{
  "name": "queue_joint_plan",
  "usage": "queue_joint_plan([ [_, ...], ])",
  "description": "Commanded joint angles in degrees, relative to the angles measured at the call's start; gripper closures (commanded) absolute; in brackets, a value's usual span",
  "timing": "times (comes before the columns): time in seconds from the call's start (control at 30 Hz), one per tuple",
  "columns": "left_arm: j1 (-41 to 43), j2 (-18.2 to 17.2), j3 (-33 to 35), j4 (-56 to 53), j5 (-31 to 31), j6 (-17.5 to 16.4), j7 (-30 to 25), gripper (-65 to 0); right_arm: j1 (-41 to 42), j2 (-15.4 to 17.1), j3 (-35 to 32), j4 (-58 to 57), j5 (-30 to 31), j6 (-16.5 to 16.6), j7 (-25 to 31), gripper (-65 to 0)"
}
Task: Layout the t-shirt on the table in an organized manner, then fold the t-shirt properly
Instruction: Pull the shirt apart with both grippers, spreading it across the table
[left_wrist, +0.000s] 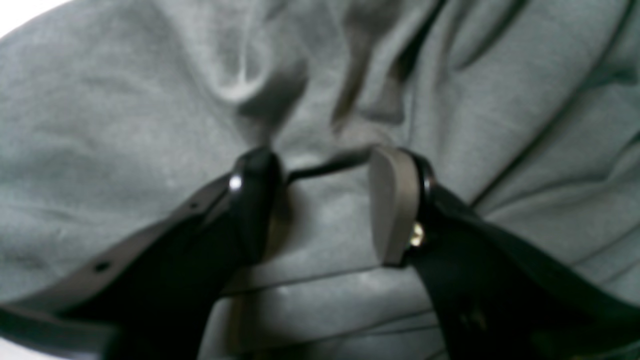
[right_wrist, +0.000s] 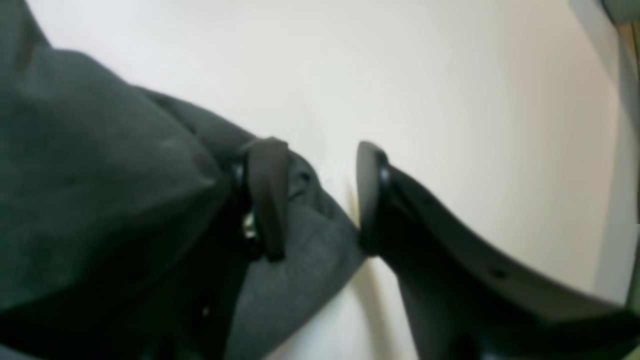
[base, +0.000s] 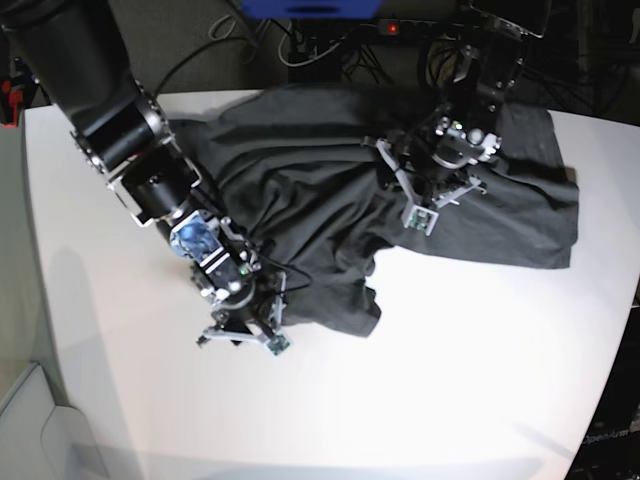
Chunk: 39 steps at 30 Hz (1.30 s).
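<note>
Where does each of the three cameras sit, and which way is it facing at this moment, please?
Left wrist: on the left arm, looking down past its left tool, jaws apart, onto rumpled t-shirt.
Right wrist: on the right arm, looking along its right tool, jaws apart at the shirt's edge on the white table.
Base: high above, looking down on the table; both arms show.
Shared: all three show the t-shirt; base also shows both tools.
</note>
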Motion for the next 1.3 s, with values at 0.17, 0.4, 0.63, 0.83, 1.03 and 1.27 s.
queue_joint_plan([
  [0.17,1.7,-0.5,0.3,-1.5,0.2,0.3,8.7,-30.7,0.8,1.6,-0.3,-0.1,0.3,1.1,-3.0,0.0],
  [0.4,0.0,-0.4,0.2,3.7,0.1,0.7,9.4,-31.0,2.6,5.5,-0.2,-0.1,0.6,1.0,-3.0,0.0],
  [0.63,-3.6,-0.3,0.1,5.6,0.1,0.8,9.4,-31.2,5.5,8.6,9.2,-0.1,0.3,1.0,-3.4,0.0],
  [0.83,-8.6,1.0,-4.3,1.5,0.2,0.8,9.4,-31.2,7.8,10.9,16.7,3.7,0.3,1.0,-10.2,0.0],
  [1.03,-15.1,2.0,-12.9,-4.8,0.1,0.3,9.4,-31.2,5.0,14.4,21.0,20.2,0.3,1.0,-21.1,0.0],
  [1.27,-21.2,1.9,-13.1,-3.7,0.7,0.4,9.4,-31.2,-4.2,16.8,21.4,46.5,0.4,1.0,-33.6,0.0],
])
